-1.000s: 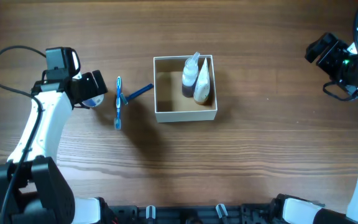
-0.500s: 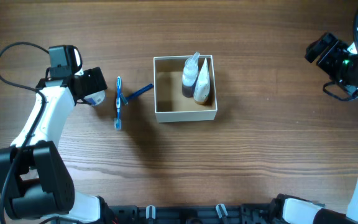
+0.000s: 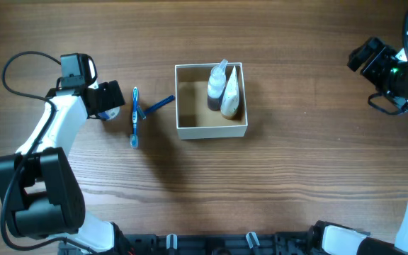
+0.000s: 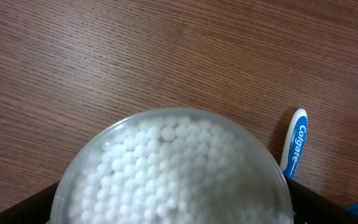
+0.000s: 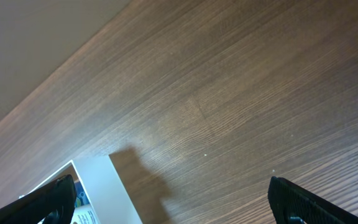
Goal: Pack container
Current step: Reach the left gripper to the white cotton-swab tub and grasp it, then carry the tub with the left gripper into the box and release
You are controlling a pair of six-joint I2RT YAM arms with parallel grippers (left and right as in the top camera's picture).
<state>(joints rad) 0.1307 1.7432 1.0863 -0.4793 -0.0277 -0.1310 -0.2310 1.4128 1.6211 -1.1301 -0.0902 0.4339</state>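
Note:
The container is a square box with white walls and a tan inside, at the table's middle. It holds two squeeze bottles lying side by side at its right. Its white wall also shows in the right wrist view. My left gripper is starting to close around a round clear jar of cotton swabs left of the container. The jar fills the left wrist view between the fingers. My right gripper is open and empty at the far right, with nothing between its fingers in its wrist view.
A blue toothbrush lies just right of the jar, its Colgate handle showing in the left wrist view. A blue razor lies between the toothbrush and the container. A black cable loops at the far left.
My left arm has shifted a little to the right, with the gripper staying at the jar. The container, bottles, toothbrush and right arm have not moved.

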